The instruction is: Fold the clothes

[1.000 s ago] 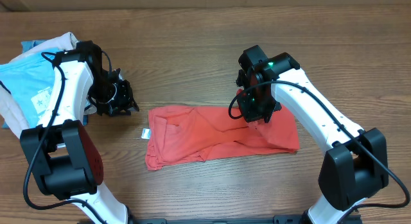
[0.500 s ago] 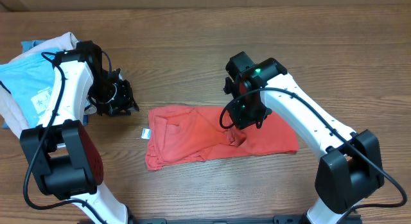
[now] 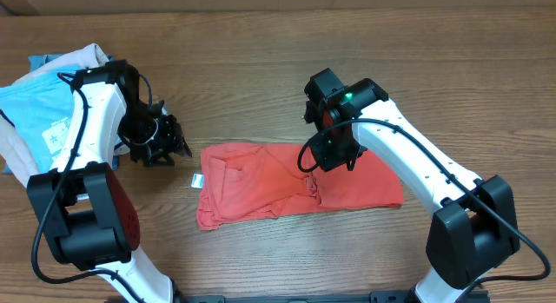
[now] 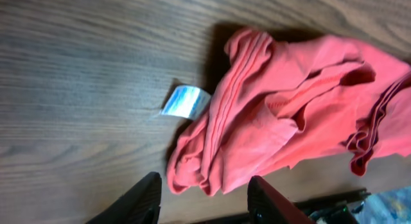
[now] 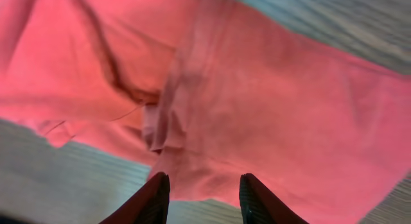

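My right gripper (image 5: 204, 179) is hanging over the red shirt (image 5: 289, 108), fingers (image 5: 151, 201) apart. It is looking soft and floppy, so I am choosing its edge.

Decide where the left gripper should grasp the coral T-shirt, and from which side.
Likely the bunched edge of the T-shirt beside the white tag: layers pile up there, giving a ridge to pinch. The open left gripper, nearest it, should descend from that tag side.

Overhead, the right arm (image 3: 400, 142) covers part of the upper edge of the T-shirt (image 3: 261, 186). The pile of clothes (image 3: 35, 112) is cut off at the left edge. The tag (image 3: 197, 180) carries print too small to read.
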Controlling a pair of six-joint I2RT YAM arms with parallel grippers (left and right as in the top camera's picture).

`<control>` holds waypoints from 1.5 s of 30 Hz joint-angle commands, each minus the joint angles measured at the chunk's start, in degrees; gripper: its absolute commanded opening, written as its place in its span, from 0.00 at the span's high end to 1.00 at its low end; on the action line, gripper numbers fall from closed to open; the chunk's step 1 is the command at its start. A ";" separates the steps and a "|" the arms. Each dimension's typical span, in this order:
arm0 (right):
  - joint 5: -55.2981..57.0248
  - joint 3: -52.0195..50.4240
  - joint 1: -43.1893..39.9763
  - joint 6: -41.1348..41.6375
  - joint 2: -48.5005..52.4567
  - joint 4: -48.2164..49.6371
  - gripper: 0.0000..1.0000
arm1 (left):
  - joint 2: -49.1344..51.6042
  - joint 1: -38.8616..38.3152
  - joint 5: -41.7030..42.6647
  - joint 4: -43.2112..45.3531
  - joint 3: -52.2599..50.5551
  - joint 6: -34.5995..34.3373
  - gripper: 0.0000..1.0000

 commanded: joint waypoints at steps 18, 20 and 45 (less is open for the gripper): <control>4.72 1.49 -11.76 8.09 -0.31 -0.33 0.59 | -1.29 -11.98 -5.18 16.81 -19.52 7.15 0.50; 4.70 1.49 -12.11 8.11 -0.31 -0.26 0.60 | -1.29 -12.00 -3.98 19.85 -21.46 6.54 0.50; 4.70 2.25 -19.02 8.31 -0.35 0.57 0.60 | -1.29 7.54 -7.96 16.74 3.32 6.19 0.94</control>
